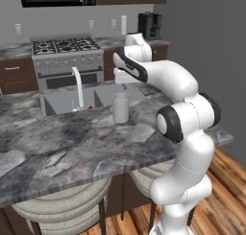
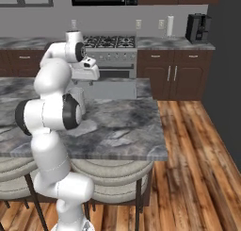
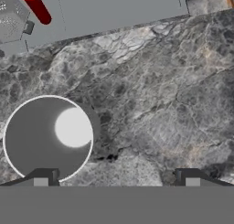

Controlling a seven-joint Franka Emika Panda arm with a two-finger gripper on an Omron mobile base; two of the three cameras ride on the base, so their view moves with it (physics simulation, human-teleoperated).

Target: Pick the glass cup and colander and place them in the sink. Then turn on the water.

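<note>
Cup still out on the counter

The cup (image 1: 120,108) stands upright on the marble counter (image 1: 72,143) just beside the sink (image 1: 62,101). Gripper (image 3: 116,176) hovers above it, fingers wide, holding nothing. No readable labels anywhere.

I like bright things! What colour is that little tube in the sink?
Red. The little tube lies in the grey sink, clearest in the hand view.

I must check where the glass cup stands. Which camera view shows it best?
The left base view: the glass cup stands whole and upright on the counter near the sink. The hand view looks down into its round mouth. In the right base view the arm mostly hides it.
</note>
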